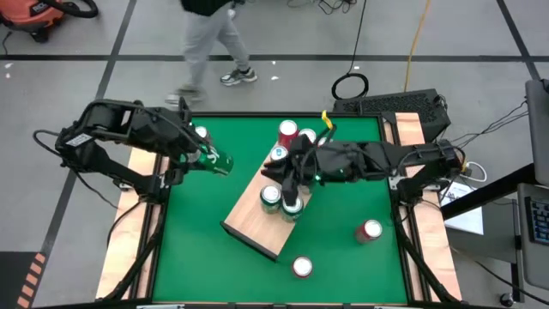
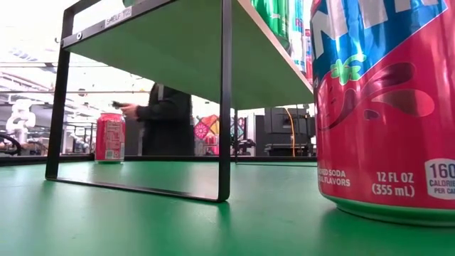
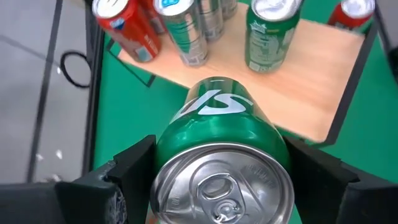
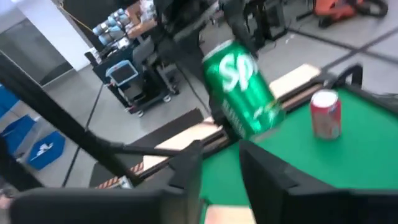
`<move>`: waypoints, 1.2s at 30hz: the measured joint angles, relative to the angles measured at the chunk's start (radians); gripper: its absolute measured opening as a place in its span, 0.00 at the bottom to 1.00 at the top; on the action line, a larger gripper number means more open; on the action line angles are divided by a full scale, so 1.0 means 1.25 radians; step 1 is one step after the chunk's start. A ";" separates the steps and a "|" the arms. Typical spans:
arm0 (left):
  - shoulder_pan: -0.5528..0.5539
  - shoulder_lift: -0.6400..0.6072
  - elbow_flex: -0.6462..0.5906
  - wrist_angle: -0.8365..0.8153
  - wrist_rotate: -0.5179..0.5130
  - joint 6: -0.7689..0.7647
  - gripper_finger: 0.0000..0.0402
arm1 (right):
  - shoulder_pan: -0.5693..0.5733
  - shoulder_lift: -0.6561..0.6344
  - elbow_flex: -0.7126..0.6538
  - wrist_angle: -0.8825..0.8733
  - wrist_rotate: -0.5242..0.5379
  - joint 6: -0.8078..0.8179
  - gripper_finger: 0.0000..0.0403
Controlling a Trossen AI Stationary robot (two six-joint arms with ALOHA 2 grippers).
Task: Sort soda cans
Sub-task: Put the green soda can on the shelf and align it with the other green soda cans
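While the left pincer [image 1: 208,158] grips a green soda can [image 1: 220,163] at left-centre, the right pincer [image 1: 292,190] hovers over the wooden board [image 1: 253,225]; its opening is unclear.

Green can [image 3: 217,134] with white lettering, red cans [image 1: 371,230], apparently green tabletop [image 1: 197,232].

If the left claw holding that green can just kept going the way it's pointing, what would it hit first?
Probably the wooden board. The left gripper, shut on a green can, points across the green table toward the board's near edge, with another green can standing on it just beyond. Depth is hard to judge, so it might pass above.
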 joint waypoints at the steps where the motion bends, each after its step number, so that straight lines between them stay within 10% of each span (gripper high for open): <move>1: -0.003 0.001 0.000 0.000 0.002 0.027 0.70 | -0.009 0.004 0.000 0.015 -0.001 -0.018 0.28; 17: -0.035 0.026 0.000 0.089 -0.008 0.346 0.70 | -0.134 0.060 0.000 0.082 -0.159 -0.172 0.88; 36: -0.091 0.065 0.000 0.173 -0.028 0.466 0.70 | -0.204 0.140 0.000 0.100 -0.364 -0.178 0.93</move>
